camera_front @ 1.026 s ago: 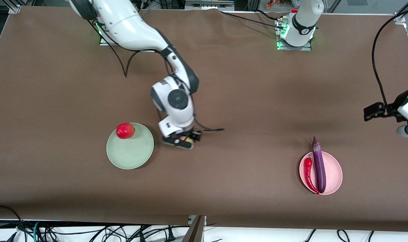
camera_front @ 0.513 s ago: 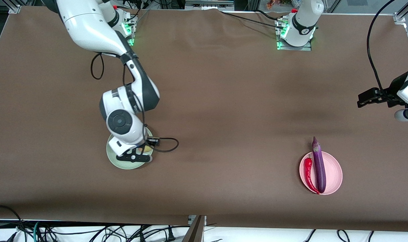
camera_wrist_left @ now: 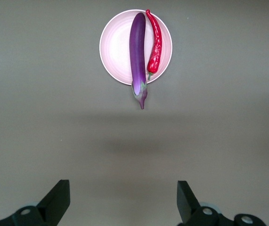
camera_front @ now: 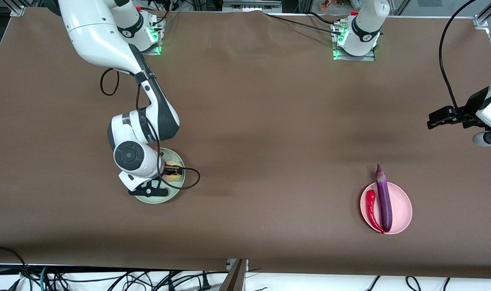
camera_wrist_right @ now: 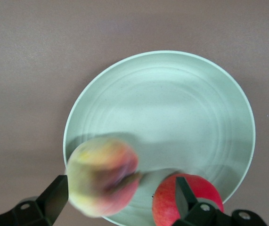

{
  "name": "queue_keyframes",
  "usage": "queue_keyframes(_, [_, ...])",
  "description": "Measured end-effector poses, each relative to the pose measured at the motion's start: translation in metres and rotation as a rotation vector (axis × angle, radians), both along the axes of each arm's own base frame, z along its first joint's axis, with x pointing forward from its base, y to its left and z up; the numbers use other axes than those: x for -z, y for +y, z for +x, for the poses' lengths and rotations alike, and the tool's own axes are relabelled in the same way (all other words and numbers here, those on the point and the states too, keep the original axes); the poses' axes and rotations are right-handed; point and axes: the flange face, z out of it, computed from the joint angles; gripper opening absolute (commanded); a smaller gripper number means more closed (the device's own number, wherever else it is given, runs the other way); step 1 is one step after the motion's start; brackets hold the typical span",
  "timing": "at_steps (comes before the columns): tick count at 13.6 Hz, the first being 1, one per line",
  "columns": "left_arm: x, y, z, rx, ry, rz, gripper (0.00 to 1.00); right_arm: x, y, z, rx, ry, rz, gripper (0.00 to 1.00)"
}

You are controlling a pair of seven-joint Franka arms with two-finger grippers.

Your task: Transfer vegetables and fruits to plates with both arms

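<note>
My right gripper (camera_front: pixel 148 189) (camera_wrist_right: pixel 121 200) hangs open just over the mint green plate (camera_front: pixel 166 195) (camera_wrist_right: pixel 172 117). The yellowish-pink peach (camera_front: pixel 172 169) (camera_wrist_right: pixel 101 176) is loose between its spread fingers, blurred, at the plate's rim. The red apple (camera_wrist_right: pixel 165 207) lies on the same plate beside the peach; in the front view the arm hides it. The purple eggplant (camera_front: pixel 383 200) (camera_wrist_left: pixel 138 52) and the red chili (camera_front: pixel 371 210) (camera_wrist_left: pixel 155 44) lie side by side on the pink plate (camera_front: pixel 403 210) (camera_wrist_left: pixel 115 52). My left gripper (camera_front: pixel 485 138) (camera_wrist_left: pixel 123 202) waits open and empty, up over the left arm's end of the table.
The brown table cover (camera_front: pixel 269 133) is bare between the two plates. A black cable (camera_front: pixel 190 178) loops from the right wrist over the table beside the green plate. Cables hang below the table's front edge.
My right arm carried the peach from the middle of the table to over the green plate and opened; the peach has left its fingers. My left gripper drifted a little toward the bases.
</note>
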Motion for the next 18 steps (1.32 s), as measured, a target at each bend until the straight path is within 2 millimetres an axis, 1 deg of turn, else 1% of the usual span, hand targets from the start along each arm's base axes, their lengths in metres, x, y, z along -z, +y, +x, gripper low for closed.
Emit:
queue_keyframes(1, [0.000,-0.001,0.000,0.001,0.000,-0.001,1.00,-0.004,0.000,0.001,-0.025,-0.002,0.004,1.00])
queue_keyframes(2, [0.000,-0.003,0.000,0.002,0.000,-0.001,1.00,-0.013,0.001,0.003,-0.044,-0.013,0.012,1.00])
queue_keyframes(3, [0.000,-0.005,0.000,0.005,-0.001,-0.001,1.00,-0.030,0.001,0.004,-0.052,-0.023,0.019,1.00])
queue_keyframes(4, [-0.001,-0.007,0.000,0.007,-0.003,-0.002,1.00,-0.055,0.001,0.001,-0.053,-0.020,0.020,1.00])
queue_keyframes(5, [-0.002,-0.009,0.000,0.009,-0.005,-0.002,1.00,-0.087,-0.001,-0.005,-0.052,-0.009,0.020,1.00])
queue_keyframes(7, [-0.004,-0.010,0.001,0.008,-0.009,-0.002,1.00,-0.161,-0.011,-0.025,-0.045,0.000,0.024,1.00])
queue_keyframes(8, [-0.005,-0.009,0.001,0.008,-0.010,-0.001,1.00,-0.197,-0.021,-0.038,-0.045,-0.007,0.030,1.00])
queue_keyframes(9, [-0.005,-0.009,0.001,0.006,-0.011,-0.001,1.00,-0.229,-0.037,-0.054,-0.064,-0.018,0.038,1.00])
queue_keyframes(10, [-0.005,-0.008,0.001,0.005,-0.011,-0.001,1.00,-0.257,-0.058,-0.072,-0.086,-0.030,0.046,1.00])
queue_keyframes(11, [-0.005,-0.008,0.001,0.004,-0.012,-0.001,1.00,-0.282,-0.085,-0.092,-0.100,-0.040,0.056,1.00])
queue_keyframes(12, [-0.005,-0.008,0.001,0.004,-0.012,-0.001,1.00,-0.302,-0.112,-0.111,-0.117,-0.045,0.070,1.00])
queue_keyframes(13, [-0.006,-0.008,0.001,0.004,-0.013,-0.001,1.00,-0.317,-0.135,-0.130,-0.132,-0.044,0.083,1.00])
queue_keyframes(14, [-0.006,-0.008,0.001,0.004,-0.013,-0.001,1.00,-0.328,-0.150,-0.143,-0.140,-0.038,0.093,1.00])
queue_keyframes(15, [-0.006,-0.007,0.001,0.003,-0.013,-0.001,1.00,-0.335,-0.157,-0.153,-0.144,-0.031,0.099,1.00])
queue_keyframes(16, [-0.006,-0.006,0.001,0.001,-0.013,-0.001,1.00,-0.338,-0.158,-0.156,-0.144,-0.029,0.101,1.00])
queue_keyframes(18, [-0.006,-0.005,0.001,-0.002,-0.013,0.000,1.00,-0.338,-0.159,-0.156,-0.144,-0.027,0.101,1.00])
